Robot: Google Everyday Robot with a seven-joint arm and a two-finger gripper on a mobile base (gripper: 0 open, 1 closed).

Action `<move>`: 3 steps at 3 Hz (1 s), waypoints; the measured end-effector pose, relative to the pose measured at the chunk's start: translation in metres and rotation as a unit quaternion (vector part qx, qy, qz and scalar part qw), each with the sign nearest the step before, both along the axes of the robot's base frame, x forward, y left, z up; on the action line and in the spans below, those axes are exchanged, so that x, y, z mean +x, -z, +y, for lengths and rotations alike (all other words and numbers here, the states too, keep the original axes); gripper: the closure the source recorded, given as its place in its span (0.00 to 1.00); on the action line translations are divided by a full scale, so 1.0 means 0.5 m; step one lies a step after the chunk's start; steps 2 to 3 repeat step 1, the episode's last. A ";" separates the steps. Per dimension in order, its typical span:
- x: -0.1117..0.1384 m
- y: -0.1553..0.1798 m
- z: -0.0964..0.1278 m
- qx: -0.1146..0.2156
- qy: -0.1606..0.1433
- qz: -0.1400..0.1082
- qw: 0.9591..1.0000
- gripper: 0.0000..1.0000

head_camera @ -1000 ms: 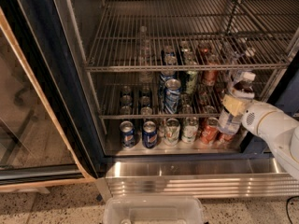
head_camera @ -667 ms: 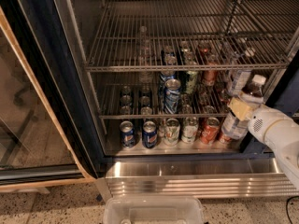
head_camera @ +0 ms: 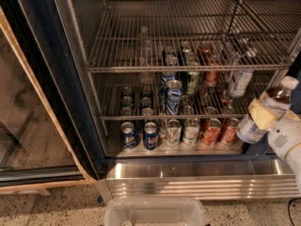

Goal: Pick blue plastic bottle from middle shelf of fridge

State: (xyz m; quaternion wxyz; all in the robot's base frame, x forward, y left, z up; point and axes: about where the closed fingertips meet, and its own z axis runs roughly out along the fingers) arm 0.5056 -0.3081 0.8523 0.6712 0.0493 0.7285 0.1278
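The pincer (head_camera: 262, 115) is sitting at 3 o'clock in the view, at the right-hand edge of the fridge (head_camera: 56, 84) opening. It is closing only as far as the bottle's width allows, and it is clamping the blue plastic bottle (head_camera: 277, 98) around its middle, with one cream pad (head_camera: 259, 111) pressing across the front. The bottle is hanging clear of the racks and tilting, its white cap pointing to about 1 o'clock and its labelled base to about 7 o'clock. The white arm (head_camera: 288, 140) is reaching in from 4 o'clock.

The middle shelf (head_camera: 141, 117) is running across the centre of the fridge, carrying a tall blue can (head_camera: 173, 96) near 12 o'clock of its rail and a paler-labelled bottle (head_camera: 240, 81) toward 2 o'clock, well apart from the pincer. On the floor panel below, a row of cans (head_camera: 150, 134) is standing along the front. A steel strip (head_camera: 197, 182) is lying under the opening, and a clear tub (head_camera: 155, 212) is showing at 6 o'clock.
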 end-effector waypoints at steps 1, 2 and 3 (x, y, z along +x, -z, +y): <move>-0.021 -0.074 0.019 0.004 0.000 -0.029 1.000 1.00; -0.021 -0.074 0.019 0.004 0.000 -0.029 1.000 1.00; -0.021 -0.074 0.019 0.004 0.000 -0.029 1.000 1.00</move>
